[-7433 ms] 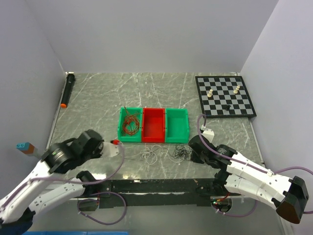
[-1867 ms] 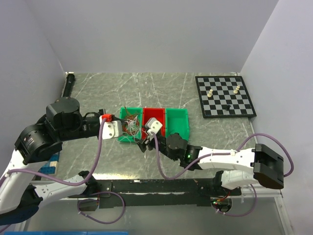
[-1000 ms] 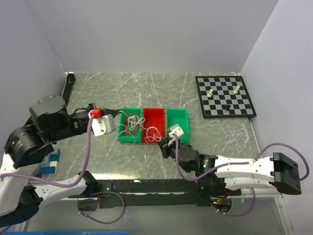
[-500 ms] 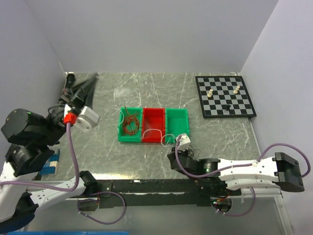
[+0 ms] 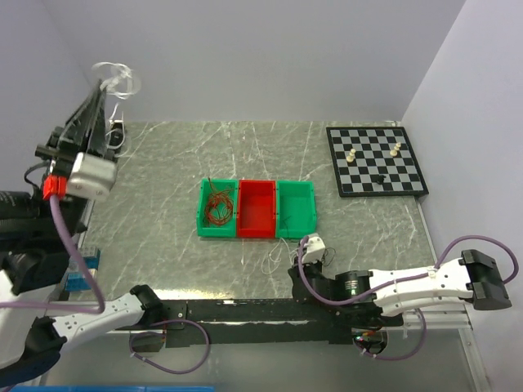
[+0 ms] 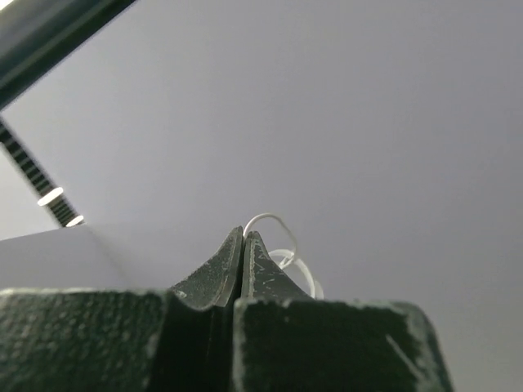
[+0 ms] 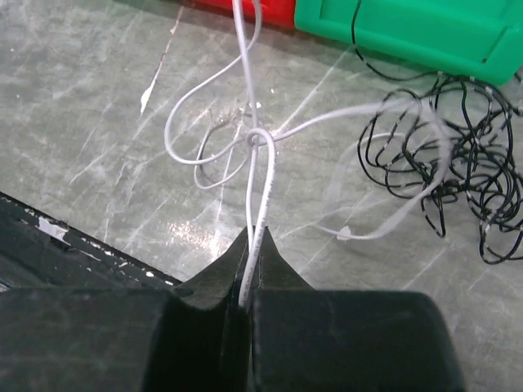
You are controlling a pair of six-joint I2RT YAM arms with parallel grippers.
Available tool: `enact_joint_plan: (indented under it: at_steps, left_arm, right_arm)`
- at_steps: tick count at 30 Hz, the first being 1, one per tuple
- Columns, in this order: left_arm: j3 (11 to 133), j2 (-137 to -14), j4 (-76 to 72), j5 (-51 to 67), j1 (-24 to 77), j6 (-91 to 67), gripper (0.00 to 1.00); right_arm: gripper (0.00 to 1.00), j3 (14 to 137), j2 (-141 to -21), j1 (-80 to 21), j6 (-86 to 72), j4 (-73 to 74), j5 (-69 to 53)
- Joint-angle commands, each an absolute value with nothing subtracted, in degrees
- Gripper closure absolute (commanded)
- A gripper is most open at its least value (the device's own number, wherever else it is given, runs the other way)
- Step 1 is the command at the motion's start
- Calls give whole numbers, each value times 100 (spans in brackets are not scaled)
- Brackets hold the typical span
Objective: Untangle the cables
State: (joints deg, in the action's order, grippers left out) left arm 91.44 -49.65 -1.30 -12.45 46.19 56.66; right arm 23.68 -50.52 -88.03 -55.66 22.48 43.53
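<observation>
My left gripper [image 5: 101,90] is raised high at the far left, shut on loops of white cable [image 5: 117,76]; in the left wrist view the white cable [image 6: 274,225] curls out past the shut tips [image 6: 243,238] against the bare wall. My right gripper [image 7: 256,238] is low near the table's front edge, shut on two strands of white cable [image 7: 260,175] that run up to a knot [image 7: 257,139]. A black cable tangle [image 7: 467,167] lies on the table to its right. Red-brown cable [image 5: 217,208] is coiled in the left green bin [image 5: 202,214].
A red bin [image 5: 256,209] and a second green bin [image 5: 296,209] stand in a row with the first. A chessboard [image 5: 376,160] with a few pieces sits at the far right. A blue block [image 5: 82,273] lies at the left edge.
My left gripper has swung up and away to the far left, carrying white cable loops. My right gripper has drawn back from the bins toward the front edge with its white strands.
</observation>
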Motion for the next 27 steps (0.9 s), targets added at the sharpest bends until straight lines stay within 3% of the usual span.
enact_joint_plan:
  at_steps: [1, 15, 27]
  left_arm:
    - [9097, -4737, 1483, -169, 4605, 4783, 99]
    - [9405, -5115, 3296, 1678, 4597, 4439, 99]
    - [8676, -5607, 2076, 2698, 4614, 4131, 99]
  right_arm:
    - [100, 2689, -4738, -8877, -4819, 1820, 4667]
    - [100, 3568, -3850, -8868, -2357, 187, 4333]
    - [100, 4350, -3507, -8868, -1056, -491, 4465]
